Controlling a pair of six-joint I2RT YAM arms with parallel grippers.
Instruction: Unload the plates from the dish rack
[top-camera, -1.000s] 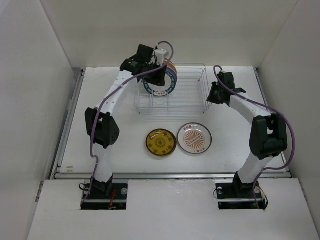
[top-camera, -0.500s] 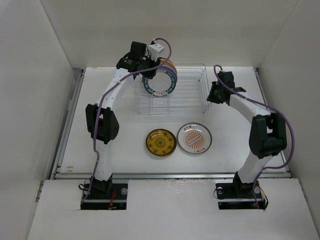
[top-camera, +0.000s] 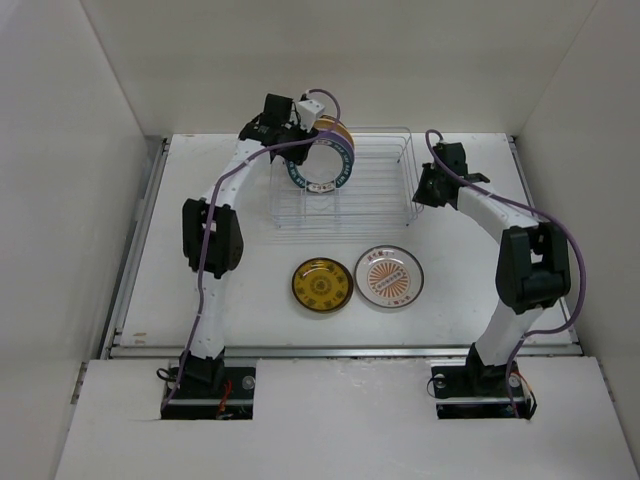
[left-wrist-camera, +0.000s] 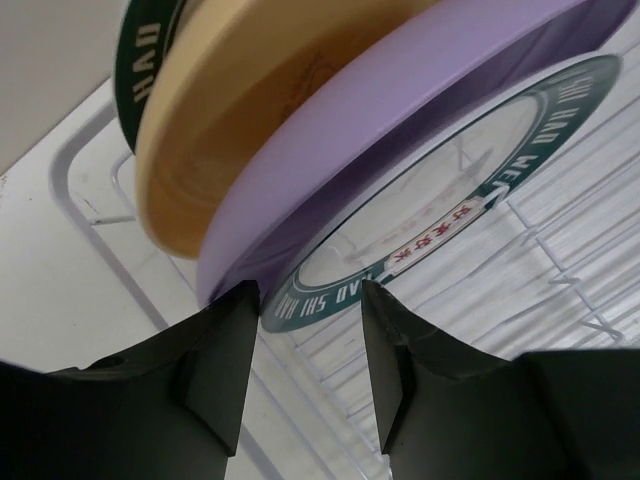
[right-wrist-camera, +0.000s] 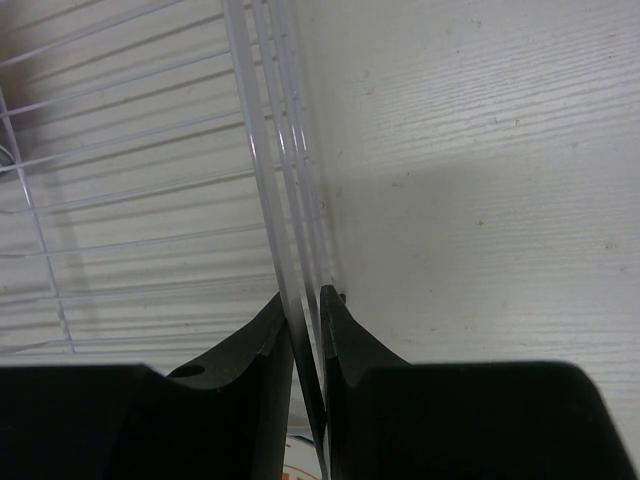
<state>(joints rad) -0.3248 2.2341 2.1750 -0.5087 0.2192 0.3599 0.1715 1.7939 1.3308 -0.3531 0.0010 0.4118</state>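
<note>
The dish rack (top-camera: 375, 185) stands at the back middle of the table. Four plates stand on edge at its left end: the teal-rimmed white plate (top-camera: 322, 166) in front, the lavender plate (left-wrist-camera: 400, 110) behind it, then the pale yellow plate (left-wrist-camera: 215, 140), and a green-rimmed plate at the back. My left gripper (top-camera: 298, 130) is open at their upper left. In the left wrist view its tips (left-wrist-camera: 310, 315) sit just short of the teal rim (left-wrist-camera: 330, 290). My right gripper (top-camera: 418, 192) is shut on the rack's right wall wire (right-wrist-camera: 300, 250). The dark-gold plate (top-camera: 321, 285) and the orange sunburst plate (top-camera: 389, 276) lie flat on the table.
White walls close in the table on the left, back and right. The two flat plates lie side by side in front of the rack. The rack's right part holds no plates.
My left gripper has moved from in front of the teal-rimmed plate down and back to the plates' upper left edge. The right arm and all plates have stayed in place.
</note>
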